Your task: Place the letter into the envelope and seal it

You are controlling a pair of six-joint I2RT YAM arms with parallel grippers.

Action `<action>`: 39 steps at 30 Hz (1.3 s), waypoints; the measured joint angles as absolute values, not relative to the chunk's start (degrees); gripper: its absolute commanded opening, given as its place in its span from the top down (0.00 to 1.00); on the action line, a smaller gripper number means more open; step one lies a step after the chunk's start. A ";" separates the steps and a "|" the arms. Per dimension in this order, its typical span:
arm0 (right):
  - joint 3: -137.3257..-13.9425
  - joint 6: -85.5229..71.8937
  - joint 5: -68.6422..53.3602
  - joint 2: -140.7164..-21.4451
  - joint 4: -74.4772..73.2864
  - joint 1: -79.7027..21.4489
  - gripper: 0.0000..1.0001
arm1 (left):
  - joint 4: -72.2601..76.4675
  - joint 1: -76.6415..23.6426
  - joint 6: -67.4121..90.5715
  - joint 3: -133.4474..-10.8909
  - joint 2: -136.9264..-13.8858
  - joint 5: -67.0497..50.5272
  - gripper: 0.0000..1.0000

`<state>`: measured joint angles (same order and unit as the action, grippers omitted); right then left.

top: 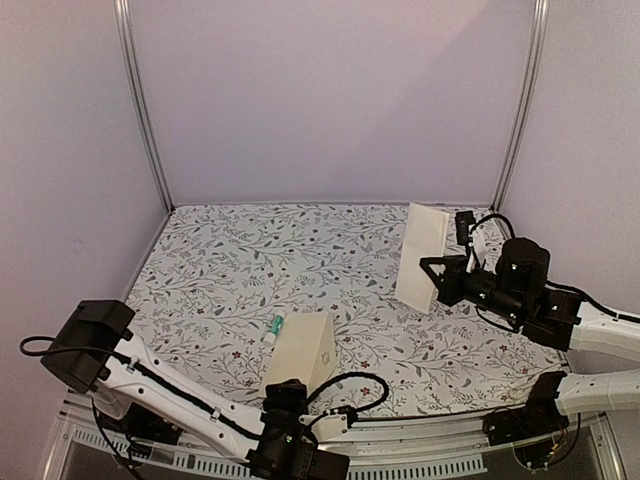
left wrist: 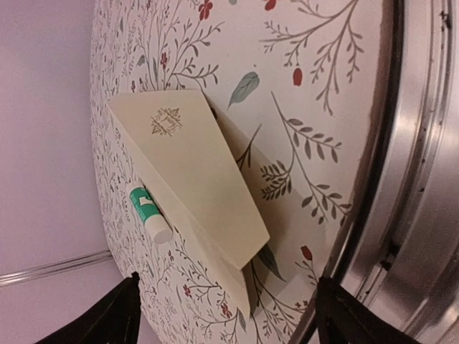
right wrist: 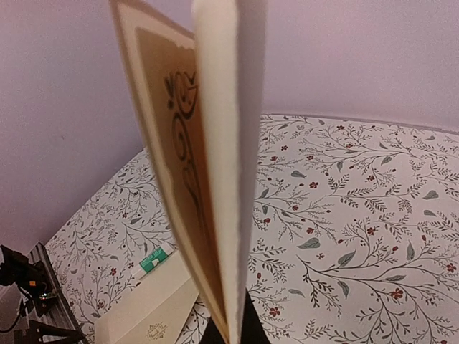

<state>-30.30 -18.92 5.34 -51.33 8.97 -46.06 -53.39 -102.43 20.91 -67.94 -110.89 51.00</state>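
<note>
The letter (top: 421, 256) is a folded sheet, cream outside, held upright above the right side of the table. In the right wrist view its tan inner face with a dark ornament (right wrist: 183, 165) fills the middle. My right gripper (top: 441, 276) is shut on its right edge. The cream envelope (top: 300, 351) lies near the front edge, its flap with a faint emblem (left wrist: 166, 122) raised. It also shows in the right wrist view (right wrist: 143, 315). My left gripper (top: 286, 393) is open and empty at the envelope's near end, fingers (left wrist: 107, 319) wide apart.
A white glue stick with a green label (top: 276, 326) lies against the envelope's far left side, also in the left wrist view (left wrist: 149, 213) and the right wrist view (right wrist: 154, 259). The metal rail of the table's front edge (left wrist: 409, 179) runs close to the left gripper.
</note>
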 measured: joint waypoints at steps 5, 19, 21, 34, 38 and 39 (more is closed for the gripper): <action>-30.30 -18.92 4.75 -51.33 8.97 -46.06 1.00 | -53.10 -101.03 20.60 -67.26 -112.44 52.53 0.22; -30.28 -18.87 3.73 -51.51 9.04 -46.06 1.00 | -41.93 -96.84 12.53 -62.28 -113.38 55.18 0.49; -30.26 -18.87 3.68 -51.62 9.06 -46.06 1.00 | -39.75 -96.23 11.25 -61.54 -113.36 55.72 0.61; -30.24 -18.85 3.68 -51.90 9.08 -46.06 1.00 | -28.60 -93.58 6.39 -57.45 -110.65 57.23 1.00; -30.24 -18.83 3.70 -51.64 9.06 -46.06 1.00 | -18.68 -92.31 2.92 -52.05 -102.45 55.05 1.00; -30.22 -18.81 3.73 -51.29 9.04 -46.06 1.00 | -16.08 -91.70 2.07 -50.41 -99.85 54.06 1.00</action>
